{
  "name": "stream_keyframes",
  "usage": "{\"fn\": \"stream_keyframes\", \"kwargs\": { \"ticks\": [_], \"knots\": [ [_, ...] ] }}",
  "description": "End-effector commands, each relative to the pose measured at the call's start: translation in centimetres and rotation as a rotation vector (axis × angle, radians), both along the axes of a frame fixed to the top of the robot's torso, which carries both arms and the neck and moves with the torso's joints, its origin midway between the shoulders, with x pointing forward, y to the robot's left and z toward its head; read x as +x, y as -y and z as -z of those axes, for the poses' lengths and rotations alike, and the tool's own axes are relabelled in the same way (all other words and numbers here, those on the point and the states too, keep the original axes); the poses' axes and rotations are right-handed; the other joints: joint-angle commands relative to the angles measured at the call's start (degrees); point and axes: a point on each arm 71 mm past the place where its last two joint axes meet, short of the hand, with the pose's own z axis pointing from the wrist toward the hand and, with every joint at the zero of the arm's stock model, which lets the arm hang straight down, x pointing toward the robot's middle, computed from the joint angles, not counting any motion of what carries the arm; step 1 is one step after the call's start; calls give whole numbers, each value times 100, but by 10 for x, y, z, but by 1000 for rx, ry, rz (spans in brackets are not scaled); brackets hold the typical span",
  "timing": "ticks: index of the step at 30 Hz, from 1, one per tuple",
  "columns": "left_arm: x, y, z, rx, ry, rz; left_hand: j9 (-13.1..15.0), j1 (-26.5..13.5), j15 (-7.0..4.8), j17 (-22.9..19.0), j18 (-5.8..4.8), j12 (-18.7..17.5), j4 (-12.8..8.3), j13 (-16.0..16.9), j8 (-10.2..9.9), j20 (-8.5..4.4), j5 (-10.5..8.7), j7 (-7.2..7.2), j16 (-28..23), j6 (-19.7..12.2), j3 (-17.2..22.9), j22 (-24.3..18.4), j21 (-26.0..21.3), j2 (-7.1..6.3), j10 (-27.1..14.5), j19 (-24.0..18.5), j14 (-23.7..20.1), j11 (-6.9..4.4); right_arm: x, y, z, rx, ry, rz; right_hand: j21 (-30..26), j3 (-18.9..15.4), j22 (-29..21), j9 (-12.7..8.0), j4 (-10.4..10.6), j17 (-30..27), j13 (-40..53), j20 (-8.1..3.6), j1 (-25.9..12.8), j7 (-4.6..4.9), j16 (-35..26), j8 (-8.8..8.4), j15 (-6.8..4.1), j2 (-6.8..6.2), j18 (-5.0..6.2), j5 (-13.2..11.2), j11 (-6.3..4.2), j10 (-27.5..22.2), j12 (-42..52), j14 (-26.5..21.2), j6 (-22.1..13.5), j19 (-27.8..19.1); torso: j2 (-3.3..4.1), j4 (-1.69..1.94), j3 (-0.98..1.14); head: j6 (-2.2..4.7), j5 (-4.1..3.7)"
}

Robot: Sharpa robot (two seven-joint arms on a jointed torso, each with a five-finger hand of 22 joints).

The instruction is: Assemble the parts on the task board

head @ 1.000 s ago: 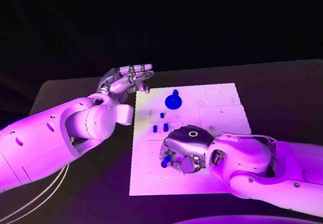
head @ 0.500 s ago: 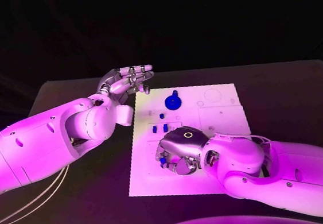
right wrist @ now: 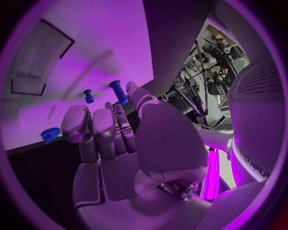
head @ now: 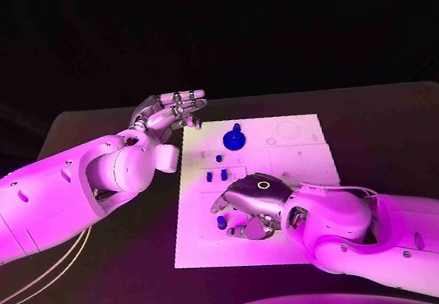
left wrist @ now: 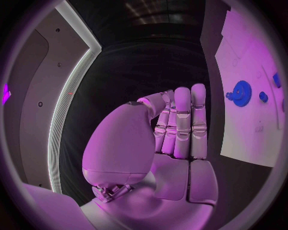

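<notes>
Both hands hold nothing: left hand (head: 173, 109) off the task board's (head: 294, 155) corner, right hand (head: 249, 206) curled above it.

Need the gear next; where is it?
In the head view, the blue gear lies on the board's far part, just right of the left hand.

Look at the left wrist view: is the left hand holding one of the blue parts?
No. The left hand holds nothing, its fingers bent toward the thumb, while the blue gear lies apart on the task board.
</notes>
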Motion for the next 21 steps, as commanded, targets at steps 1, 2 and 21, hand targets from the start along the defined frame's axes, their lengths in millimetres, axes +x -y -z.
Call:
{"fn": "stream_keyframes", "kwargs": {
  "ticks": [1,2,21],
  "knots": [
    [0,1,-1,1,9,20,7,-56,-13,-9,116,36,-26,-4,39,-18,9,6,27,28,-24,-8,-27,4,-58,-40,-41,4,-2,7,-13,110,54,11,-42,-229,-24,8,99,-39,10,33,126,23,-37,-12,26,32,39,11,-22,-16,97,6,-28,10,-3,-12,2,16,-27],
    [0,1,-1,2,9,20,7,-56,-13,-9,116,36,-26,-4,39,-18,9,6,27,28,-24,-8,-27,4,-58,-40,-41,4,-2,11,-16,125,61,18,-49,-283,-33,11,133,-51,13,27,157,44,-41,-8,18,50,41,19,-31,16,141,4,-3,10,0,-14,0,16,-30],
    [-3,-2,2,7,3,23,5,-59,-13,-11,116,40,-30,-5,39,-18,8,8,28,22,-28,-8,-29,4,-65,-42,-44,5,18,169,-34,89,-153,515,804,-942,986,118,1133,992,1240,-444,-556,-229,810,350,-514,93,-203,782,-688,3087,2103,277,1028,759,-66,-199,-53,125,-614]
  ]
}}
